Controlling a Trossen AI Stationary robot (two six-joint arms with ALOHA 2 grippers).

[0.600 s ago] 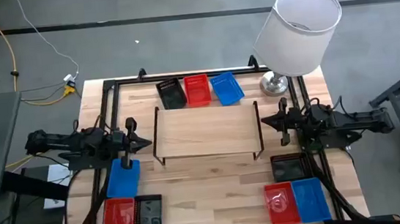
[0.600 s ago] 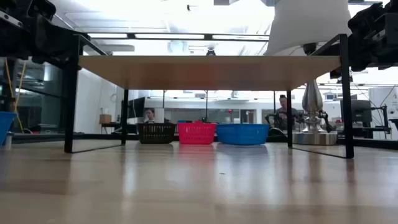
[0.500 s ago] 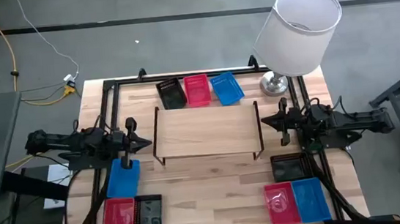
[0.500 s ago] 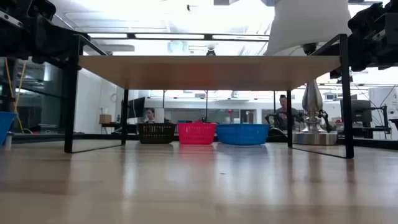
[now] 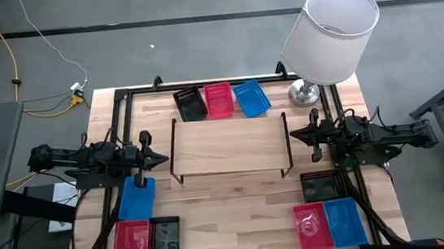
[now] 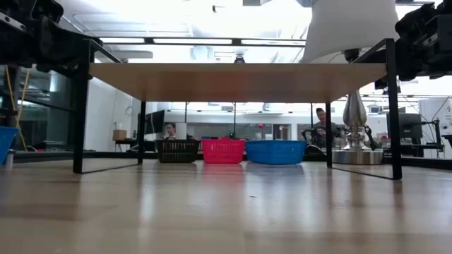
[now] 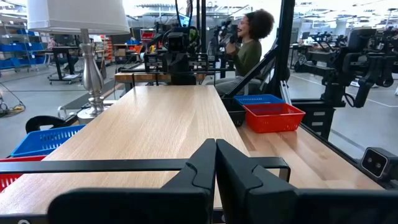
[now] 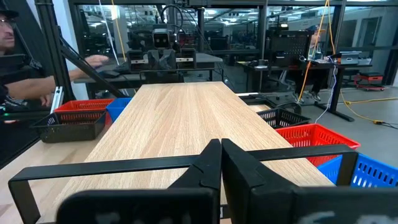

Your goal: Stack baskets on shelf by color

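The shelf [image 5: 228, 144] stands mid-table on its wire legs, its wooden top bare. Nine baskets rest on the table in three groups. At the far edge are a black [image 5: 190, 104], a red [image 5: 219, 100] and a blue one [image 5: 251, 98]. Near left are a blue [image 5: 137, 198], a red [image 5: 131, 243] and a black one [image 5: 165, 239]. Near right are a black [image 5: 322, 186], a red [image 5: 311, 225] and a blue one [image 5: 345, 220]. My left gripper [image 5: 160, 157] is shut and empty at the shelf's left end [image 7: 216, 168]. My right gripper [image 5: 295, 135] is shut and empty at its right end [image 8: 221, 165].
A lamp with a white shade [image 5: 332, 32] and a silver base [image 5: 304, 94] stands at the far right corner, next to the blue basket. A black metal frame [image 5: 121, 97] runs round the table's edges. People are in the room beyond the table [image 7: 249, 43].
Both arms have kept still. A person's hand at the picture's near left corner, off the table, has gone out of view.
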